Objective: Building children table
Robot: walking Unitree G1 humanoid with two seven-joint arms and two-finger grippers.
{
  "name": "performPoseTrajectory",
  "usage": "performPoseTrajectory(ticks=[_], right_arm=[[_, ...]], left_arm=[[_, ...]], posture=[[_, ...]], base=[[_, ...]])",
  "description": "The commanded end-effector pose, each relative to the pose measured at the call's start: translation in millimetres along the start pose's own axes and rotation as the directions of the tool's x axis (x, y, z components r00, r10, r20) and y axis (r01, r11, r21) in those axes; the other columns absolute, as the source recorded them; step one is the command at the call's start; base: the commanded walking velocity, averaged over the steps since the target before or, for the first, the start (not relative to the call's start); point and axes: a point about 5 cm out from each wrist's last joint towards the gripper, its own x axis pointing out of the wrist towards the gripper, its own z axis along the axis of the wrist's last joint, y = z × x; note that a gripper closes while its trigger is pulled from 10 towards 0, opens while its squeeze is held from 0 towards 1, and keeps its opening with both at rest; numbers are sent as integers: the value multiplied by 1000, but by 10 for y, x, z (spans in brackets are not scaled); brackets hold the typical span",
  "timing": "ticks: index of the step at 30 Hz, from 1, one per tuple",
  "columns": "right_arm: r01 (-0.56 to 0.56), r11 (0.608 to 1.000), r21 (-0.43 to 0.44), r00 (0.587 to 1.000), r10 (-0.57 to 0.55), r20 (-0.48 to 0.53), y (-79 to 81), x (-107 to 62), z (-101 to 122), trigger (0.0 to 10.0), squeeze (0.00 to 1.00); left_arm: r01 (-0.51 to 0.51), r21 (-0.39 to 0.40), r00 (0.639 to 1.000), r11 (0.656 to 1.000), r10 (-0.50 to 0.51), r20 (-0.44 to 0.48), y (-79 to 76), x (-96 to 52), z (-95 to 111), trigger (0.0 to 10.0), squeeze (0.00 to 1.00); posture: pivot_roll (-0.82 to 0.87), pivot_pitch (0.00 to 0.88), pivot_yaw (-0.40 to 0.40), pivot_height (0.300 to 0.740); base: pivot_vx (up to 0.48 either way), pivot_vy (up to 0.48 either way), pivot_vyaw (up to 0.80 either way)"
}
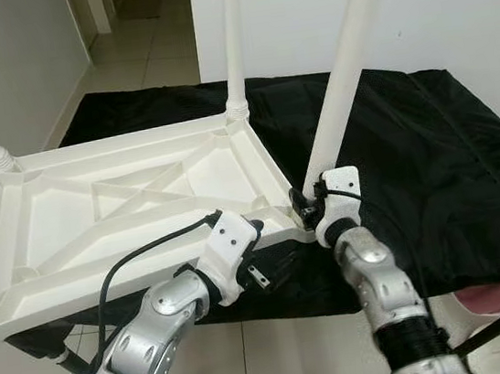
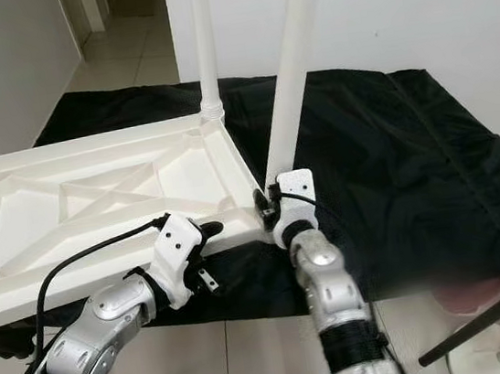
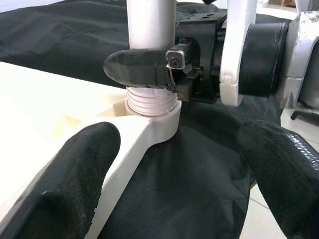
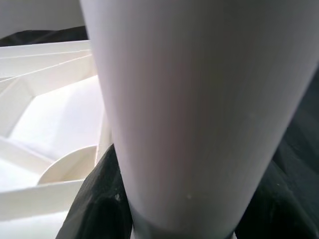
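Lay upside down on a black cloth point(image 1: 430, 154): white table top point(image 1: 115, 214), ribbed underside up. Stood in the near right corner socket point(image 3: 159, 122): a white leg point(image 1: 345, 68), long axis rising steeply, leaning slightly right. Clamped low around that leg: right gripper point(image 1: 306, 205). Hovered just before the same corner, spread wide, holding nothing: left gripper point(image 1: 264, 276). Perhaps not fully seated, threads still exposed.

Near right corner is crowded: the right gripper point(image 1: 303, 206) clamps the leg point(image 1: 345, 68) at its socket, left gripper point(image 1: 260, 273) open just beside. Tabletop point(image 1: 97, 216) underside, ribs aside, is open between far legs point(image 1: 232, 42). Black cloth point(image 1: 451, 170) right lies free.
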Motion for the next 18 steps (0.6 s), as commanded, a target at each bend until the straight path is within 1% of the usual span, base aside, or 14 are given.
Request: performPoseTrajectory(ticks=[1, 4, 9, 10, 11, 12, 14, 18], right_arm=[[61, 994, 90, 997, -56, -56, -16, -56, -122, 10000, 0], [45, 993, 105, 998, -40, -53, 30, -58, -101, 10000, 0], [34, 995, 99, 999, -29, -46, 25, -60, -57, 10000, 0], [-24, 995, 100, 1000, 26, -17, 9, -52, 12, 10000, 1000], [-48, 995, 89, 999, 49, -1, -2, -47, 40, 10000, 1000], [-48, 995, 89, 999, 49, -1, -2, -47, 40, 10000, 1000], [-77, 995, 60, 997, 76, 23, -9, -46, 88, 10000, 1000], [-118, 992, 51, 993, 116, 24, -39, -26, 116, 10000, 1000]], left_arm=[[67, 8, 998, 998, -67, -17, -18, -3, -21, 10000, 0], [64, 8, 998, 998, -64, -18, -12, -7, -22, 10000, 0], [65, 8, 998, 998, -65, -19, -14, -9, -22, 10000, 0], [67, 12, 998, 998, -66, -21, -13, -11, -23, 10000, 0], [64, 14, 998, 998, -64, -21, -4, -11, -25, 10000, 0], [64, 14, 998, 998, -64, -21, -4, -11, -25, 10000, 0], [54, 16, 998, 998, -54, -22, 25, -14, -23, 10000, 0], [47, 16, 999, 999, -47, -18, 48, -15, -11, 10000, 0]], posture=[[28, 30, -53, 740], [28, 30, -53, 740], [26, 29, -51, 740], [24, 28, -52, 740], [26, 27, -54, 740], [26, 27, -54, 740], [26, 27, -54, 740], [26, 22, -57, 740]], base=[[0, 0, 0], [0, 0, 0], [0, 0, 0], [0, 0, 0], [0, 0, 0], [0, 0, 0], [0, 0, 0], [0, 0, 0]])
